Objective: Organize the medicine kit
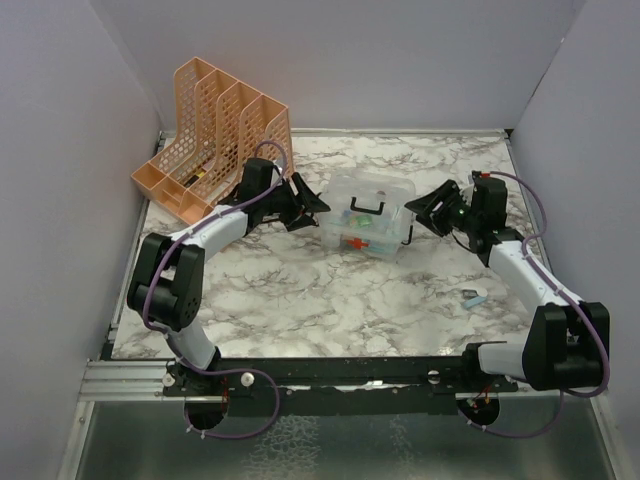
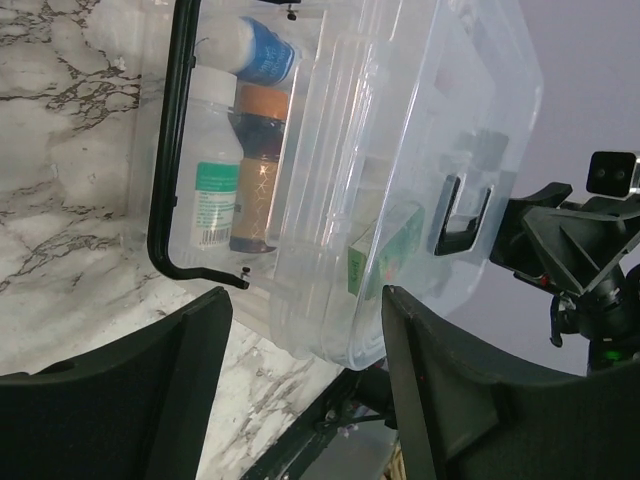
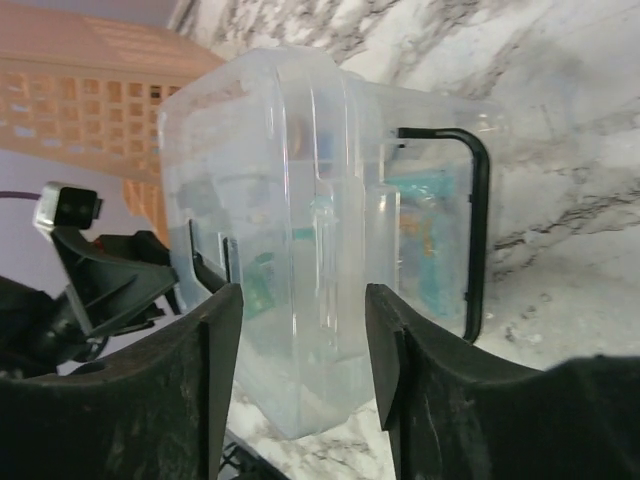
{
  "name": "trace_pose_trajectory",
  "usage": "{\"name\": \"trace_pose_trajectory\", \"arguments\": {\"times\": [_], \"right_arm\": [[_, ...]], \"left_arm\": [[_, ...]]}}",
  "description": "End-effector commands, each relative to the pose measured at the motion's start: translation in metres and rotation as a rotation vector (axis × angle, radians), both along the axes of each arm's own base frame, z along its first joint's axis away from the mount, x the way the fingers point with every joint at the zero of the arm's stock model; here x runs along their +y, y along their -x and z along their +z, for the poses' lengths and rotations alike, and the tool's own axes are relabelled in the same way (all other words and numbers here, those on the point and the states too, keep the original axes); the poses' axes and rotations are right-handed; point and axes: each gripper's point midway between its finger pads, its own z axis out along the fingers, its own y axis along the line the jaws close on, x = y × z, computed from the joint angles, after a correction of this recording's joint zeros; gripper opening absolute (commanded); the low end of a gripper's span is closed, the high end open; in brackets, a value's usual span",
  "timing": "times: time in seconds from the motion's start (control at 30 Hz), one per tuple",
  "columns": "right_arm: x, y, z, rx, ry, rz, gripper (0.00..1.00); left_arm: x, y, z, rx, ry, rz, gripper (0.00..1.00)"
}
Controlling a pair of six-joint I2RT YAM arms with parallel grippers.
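Where the two arms are bolted at the near edge of the marble-patterned table (image 1: pixel 330 300), each reaches away from its base toward the middle. One small pale-blue and white item (image 1: pixel 475 297) lies alone near the right arm, well apart from everything else; what it is I cannot tell. Farther in, the left hand (image 1: pixel 312 206) and the right hand (image 1: pixel 418 216) face each other from either end of the one medicine kit (image 1: pixel 372 200), which stands upright on the table between them with its lid on. Both hands have their two fingers spread apart, with an end of the clear box just ahead of each gap; whether any finger touches the plastic cannot be told. One black handle (image 1: pixel 366 207) lies on the lid, and one red cross (image 1: pixel 357 243) marks the near wall. Through the plastic, the left wrist view shows three bottles (image 2: pixel 215 190) and one green box (image 2: pixel 385 250). One orange mesh rack (image 1: pixel 215 130) stands at the far left corner.
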Motion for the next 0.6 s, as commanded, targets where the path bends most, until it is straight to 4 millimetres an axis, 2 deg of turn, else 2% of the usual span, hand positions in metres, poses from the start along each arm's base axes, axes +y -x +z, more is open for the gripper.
{"name": "trace_pose_trajectory", "arguments": {"times": [0.0,0.2,0.3,0.5,0.57], "right_arm": [[-0.017,-0.003,-0.004,0.004,0.116,-0.037,0.57],[-0.024,0.0,-0.011,0.027,0.198,-0.014,0.63],[-0.019,0.001,-0.015,0.029,0.208,0.044,0.62],[-0.005,0.004,-0.029,0.059,0.197,0.17,0.51],[-0.003,0.004,-0.033,0.062,0.196,0.191,0.44]], "left_arm": [[-0.003,0.0,-0.011,0.017,-0.042,-0.023,0.62],[0.005,-0.006,-0.013,0.012,-0.116,0.005,0.58],[0.006,-0.007,-0.013,0.013,-0.122,0.007,0.57],[0.012,-0.007,-0.017,0.016,-0.162,0.023,0.56],[0.015,-0.006,-0.021,0.024,-0.176,0.03,0.55]]}}
